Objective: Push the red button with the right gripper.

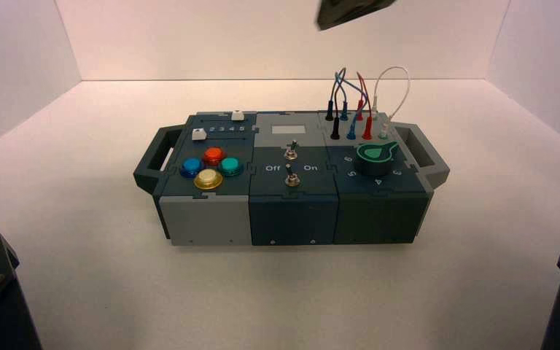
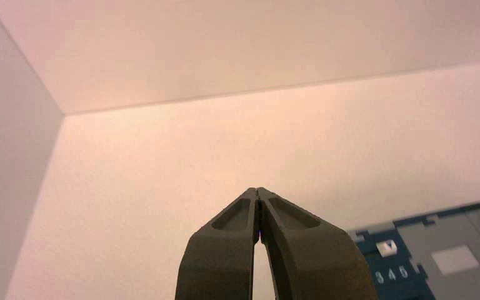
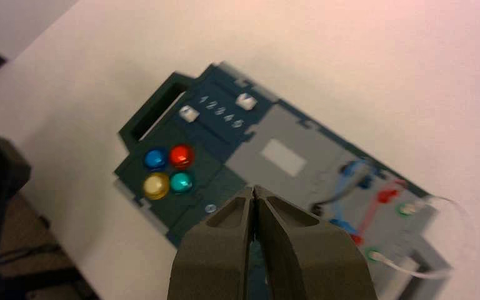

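The red button [image 1: 213, 154] is the rear one of a cluster of buttons on the left part of the box [image 1: 211, 219]. It also shows in the right wrist view [image 3: 181, 155], glowing red. My right gripper [image 3: 254, 189] is shut and empty, high above the box, its tip over the middle section and well apart from the red button. In the high view only a flat black arm piece [image 1: 350, 11] shows at the top edge. My left gripper [image 2: 258, 190] is shut and empty, off to the box's left, aimed at the bare white floor.
Around the red button sit a blue button [image 1: 191, 167], a teal button [image 1: 230, 166] and a cream-yellow button [image 1: 208, 179]. Two toggle switches [image 1: 290, 164] stand in the middle, a green knob [image 1: 374, 155] and plugged wires [image 1: 357, 102] on the right. White walls enclose the floor.
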`<action>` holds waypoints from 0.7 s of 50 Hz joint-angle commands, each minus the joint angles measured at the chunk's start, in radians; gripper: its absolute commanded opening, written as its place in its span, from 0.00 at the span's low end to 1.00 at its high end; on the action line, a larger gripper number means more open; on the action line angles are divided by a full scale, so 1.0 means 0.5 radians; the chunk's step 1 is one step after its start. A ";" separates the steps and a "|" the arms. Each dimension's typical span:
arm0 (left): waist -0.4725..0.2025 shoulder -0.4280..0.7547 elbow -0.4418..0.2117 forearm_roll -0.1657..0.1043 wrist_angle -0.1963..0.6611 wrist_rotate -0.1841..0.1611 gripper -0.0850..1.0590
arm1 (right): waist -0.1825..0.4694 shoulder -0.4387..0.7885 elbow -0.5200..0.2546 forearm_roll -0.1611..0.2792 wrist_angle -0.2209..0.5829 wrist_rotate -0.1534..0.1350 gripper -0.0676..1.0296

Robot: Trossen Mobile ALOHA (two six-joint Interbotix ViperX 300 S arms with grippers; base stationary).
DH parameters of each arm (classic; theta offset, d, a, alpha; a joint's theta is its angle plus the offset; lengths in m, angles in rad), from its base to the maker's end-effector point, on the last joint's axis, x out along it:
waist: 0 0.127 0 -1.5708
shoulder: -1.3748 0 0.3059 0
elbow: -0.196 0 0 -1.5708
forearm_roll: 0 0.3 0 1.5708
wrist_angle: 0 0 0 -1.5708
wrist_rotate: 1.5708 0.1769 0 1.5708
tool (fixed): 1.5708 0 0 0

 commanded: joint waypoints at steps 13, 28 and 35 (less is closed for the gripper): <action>-0.046 0.046 -0.071 0.000 0.043 0.003 0.05 | 0.255 0.466 -0.316 0.080 0.098 0.006 0.04; -0.199 0.034 -0.067 0.006 0.396 0.018 0.05 | 0.353 0.736 -0.479 0.101 0.181 0.006 0.04; -0.408 0.006 -0.089 0.006 0.592 0.049 0.05 | 0.362 0.761 -0.518 0.117 0.199 0.006 0.04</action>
